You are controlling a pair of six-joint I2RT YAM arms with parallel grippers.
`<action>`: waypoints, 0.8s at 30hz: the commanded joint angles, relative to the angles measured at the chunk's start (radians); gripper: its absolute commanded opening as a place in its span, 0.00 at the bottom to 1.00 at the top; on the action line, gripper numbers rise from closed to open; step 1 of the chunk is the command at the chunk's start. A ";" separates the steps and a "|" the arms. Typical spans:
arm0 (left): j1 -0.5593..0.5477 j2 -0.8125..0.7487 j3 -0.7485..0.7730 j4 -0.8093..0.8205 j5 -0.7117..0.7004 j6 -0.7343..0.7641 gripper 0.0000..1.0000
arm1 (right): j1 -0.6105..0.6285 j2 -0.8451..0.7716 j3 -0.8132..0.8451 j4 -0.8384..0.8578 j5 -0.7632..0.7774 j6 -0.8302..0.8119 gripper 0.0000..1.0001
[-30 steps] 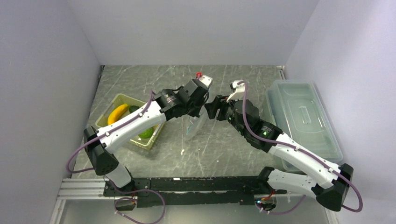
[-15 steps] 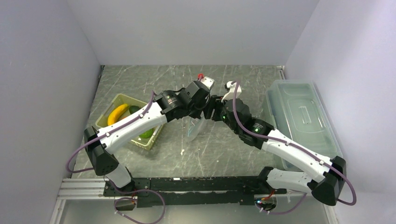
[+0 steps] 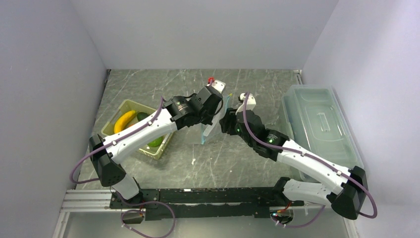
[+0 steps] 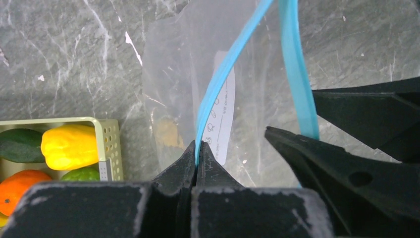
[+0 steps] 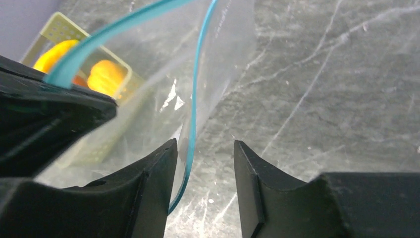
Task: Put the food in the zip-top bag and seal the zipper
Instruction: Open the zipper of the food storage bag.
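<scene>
Early days, by the look of it. The food [image 3: 125, 120] (a banana, a yellow pepper, an orange round one, some green pieces) lies in the basket [image 3: 128, 102] at the left of the table [image 3: 247, 168]. The bag [image 3: 210, 130] looks empty, though a faint yellowish patch behind its film in the left wrist view cannot be made out. So nothing seems loaded, and the zipper [image 4: 298, 74] is unsealed, its two blue lips parted. The step in hand, I judge, is getting the mouth held open; loading and sealing are all left.

The bag hangs at mid-table between the two arms, well apart from the lidded box [image 3: 322, 124] on the right. Its mouth points up toward the tools and its closed bottom down toward the table (touching it or not, I cannot tell), so the long axis is roughly upright, somewhat tilted.

The left tool [image 4: 196, 148] is pinched tight on one blue lip. The right tool [image 5: 204, 148] stands partly open astride the other lip, not clamped on it.
</scene>
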 commanded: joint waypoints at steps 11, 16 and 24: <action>-0.005 -0.049 -0.001 0.024 -0.034 -0.011 0.00 | 0.000 -0.068 -0.084 -0.039 0.024 0.046 0.00; -0.005 -0.052 0.018 -0.006 -0.093 0.010 0.00 | 0.001 -0.083 -0.099 -0.052 0.021 0.046 0.00; -0.005 -0.065 0.044 -0.028 -0.191 0.050 0.00 | 0.001 -0.095 -0.113 -0.062 0.009 0.049 0.00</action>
